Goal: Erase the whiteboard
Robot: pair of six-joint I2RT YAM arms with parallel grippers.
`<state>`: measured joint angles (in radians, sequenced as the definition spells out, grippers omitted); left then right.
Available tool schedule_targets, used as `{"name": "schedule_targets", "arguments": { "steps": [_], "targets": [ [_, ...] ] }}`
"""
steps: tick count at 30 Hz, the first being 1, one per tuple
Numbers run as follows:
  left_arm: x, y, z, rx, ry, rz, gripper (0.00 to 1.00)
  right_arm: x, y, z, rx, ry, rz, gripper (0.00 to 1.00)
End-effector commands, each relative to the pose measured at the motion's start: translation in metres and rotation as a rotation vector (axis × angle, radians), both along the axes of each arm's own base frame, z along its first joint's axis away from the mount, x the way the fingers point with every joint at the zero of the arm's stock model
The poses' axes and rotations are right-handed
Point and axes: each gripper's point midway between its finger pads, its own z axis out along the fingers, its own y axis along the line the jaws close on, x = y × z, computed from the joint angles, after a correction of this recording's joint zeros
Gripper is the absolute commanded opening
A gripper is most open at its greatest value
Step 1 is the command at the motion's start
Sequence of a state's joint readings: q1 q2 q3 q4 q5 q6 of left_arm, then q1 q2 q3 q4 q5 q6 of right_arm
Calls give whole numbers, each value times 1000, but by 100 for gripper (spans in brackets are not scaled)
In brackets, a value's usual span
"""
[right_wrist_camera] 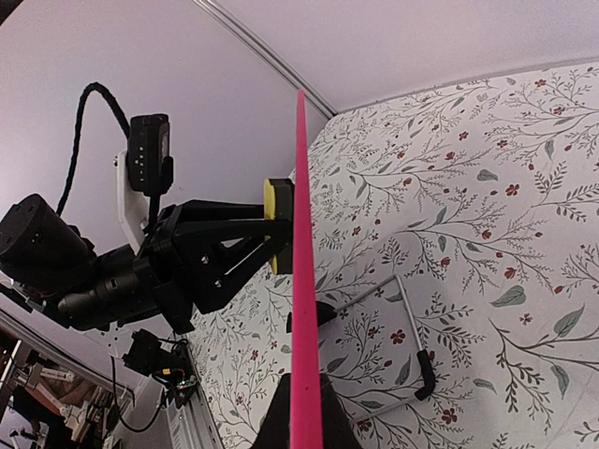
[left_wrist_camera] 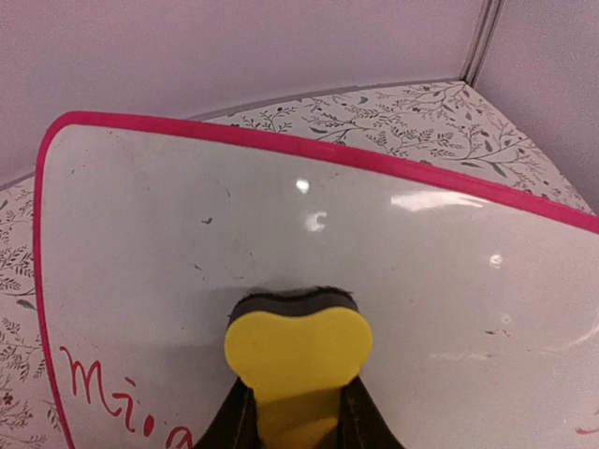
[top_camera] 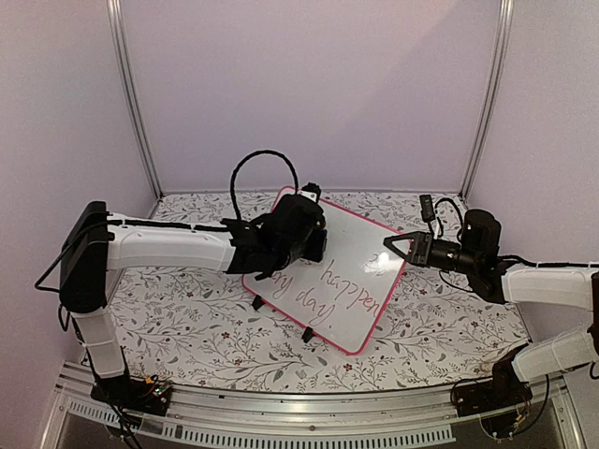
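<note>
I am working through the wiping step. My left tool (left_wrist_camera: 295, 426) is clamping a yellow eraser (left_wrist_camera: 298, 348) and pressing its dark felt face against the whiteboard (top_camera: 360, 253), which is standing tilted on its small black feet (top_camera: 307, 333) near the middle of the table (top_camera: 187, 318). My right tool (top_camera: 391, 247) is pinching the board's right edge, fingers closed over the pink frame, and I judge it is bracing the board against the eraser's push. The eraser is sitting on the far part of the board, where the surface around it is looking clean apart from a few faint specks. Red writing (top_camera: 348, 285) is showing on the near part, with more red letters by the near left corner in my left wrist view. I am judging the job to be barely begun. The next move is calling for a stroke toward the near edge, across those words. The pad should lie flat with even pressure, and my right tool should be gripping firmly so the board is not sliding or tipping on its feet. Several overlapping passes from left to right are likely needed to clear every line.
</note>
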<state>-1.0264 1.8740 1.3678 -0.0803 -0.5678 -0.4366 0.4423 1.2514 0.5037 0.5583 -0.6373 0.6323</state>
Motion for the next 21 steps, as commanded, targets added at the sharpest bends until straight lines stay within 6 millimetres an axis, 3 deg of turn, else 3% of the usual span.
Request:
{"name": "schedule_targets", "arguments": {
  "steps": [1,13,21],
  "targets": [
    [8,-2,-33,57,36,-46,0,-46,25,-27,-65,25,231,0],
    [-43,-71,-39,29,-22,-327,0,-46,27,-29,-68,27,234,0],
    [-70,-91,-39,24,-28,-458,0,-46,26,-28,-68,24,232,0]
  ]
}}
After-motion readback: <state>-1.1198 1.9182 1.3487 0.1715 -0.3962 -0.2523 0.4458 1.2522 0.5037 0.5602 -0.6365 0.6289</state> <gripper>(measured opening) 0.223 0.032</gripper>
